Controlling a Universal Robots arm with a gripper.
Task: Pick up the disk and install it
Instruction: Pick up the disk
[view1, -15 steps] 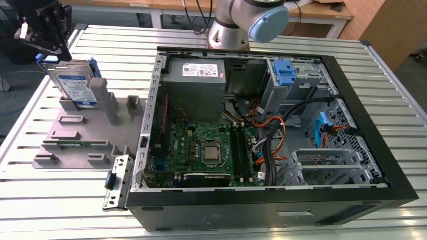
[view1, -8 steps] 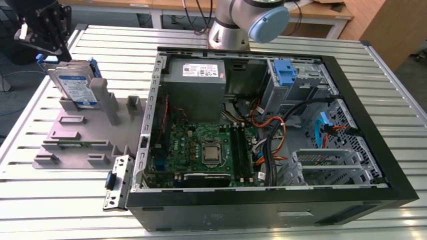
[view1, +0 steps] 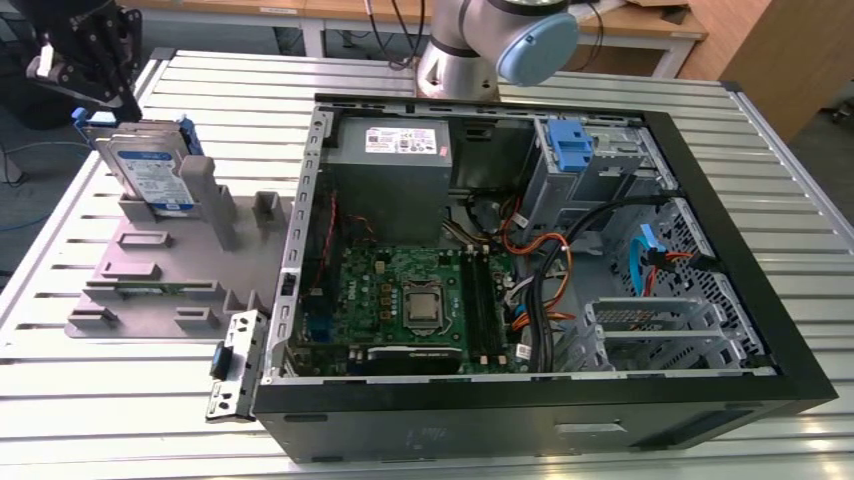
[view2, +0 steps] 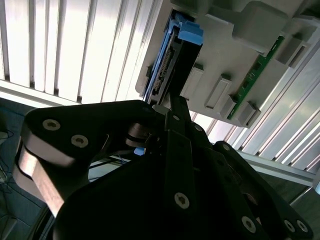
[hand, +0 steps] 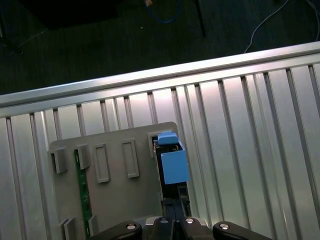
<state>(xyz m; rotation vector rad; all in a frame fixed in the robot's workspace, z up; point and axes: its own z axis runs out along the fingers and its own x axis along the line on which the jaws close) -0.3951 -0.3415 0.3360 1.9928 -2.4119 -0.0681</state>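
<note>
Upright disk (view1: 151, 172) in tray (view1: 140, 275), case (view1: 441, 432) beside

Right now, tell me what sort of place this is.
Probably a robotics lab bench: a robot arm at a slatted metal table, an opened computer case, and a disk standing in a tray.

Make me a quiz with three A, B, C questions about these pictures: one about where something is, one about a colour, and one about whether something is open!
1. Where is the disk?
A. On the floor
B. Standing in the grey tray
C. In a person's hand

2. What colour are the disk's side rails?
A. Red
B. Green
C. Blue

3. The computer case is:
A. Open
B. Shut
C. Wrapped up

Answers:
1 B: it stands upright in a slot of the tray.
2 C: blue plastic shows at its edge in the first wrist view.
3 A: the motherboard lies in plain sight.
</note>
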